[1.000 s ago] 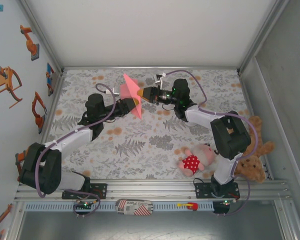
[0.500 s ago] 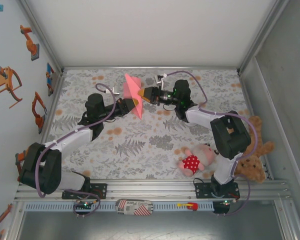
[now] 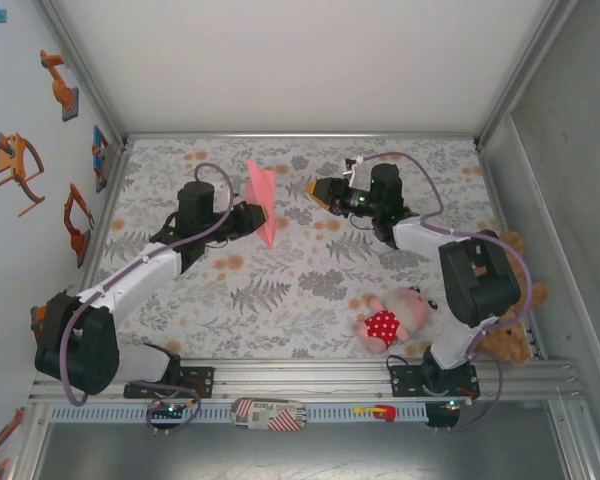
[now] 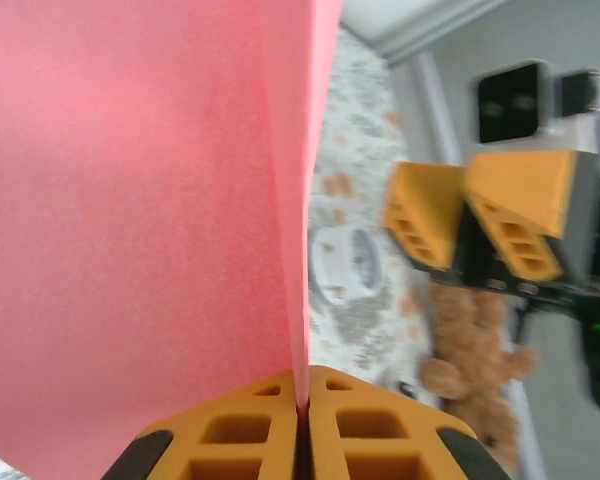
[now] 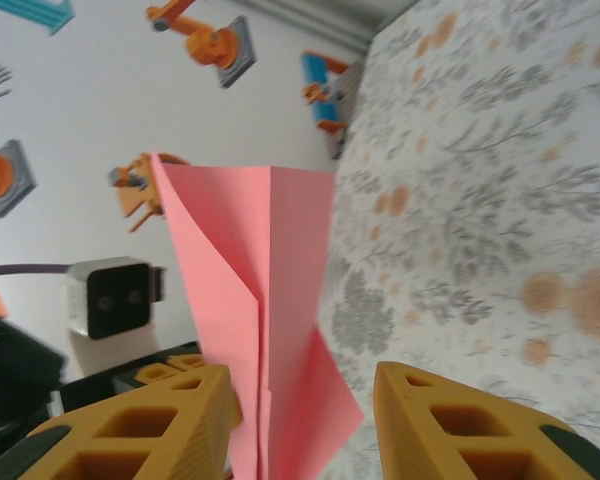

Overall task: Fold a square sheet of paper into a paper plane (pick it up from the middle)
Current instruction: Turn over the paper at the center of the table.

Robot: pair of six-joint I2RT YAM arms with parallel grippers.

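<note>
While the left hand (image 4: 302, 405) pinched the paper plane (image 3: 263, 200) alone, the right hand (image 3: 316, 190) hung released nearby. Single thin-edge grip could slip.

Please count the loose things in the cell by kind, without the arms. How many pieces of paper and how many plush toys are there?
Paper: 1, the folded pink paper
Plush toys: 2, the pink doll and the brown teddy bear
Total: 3
</note>
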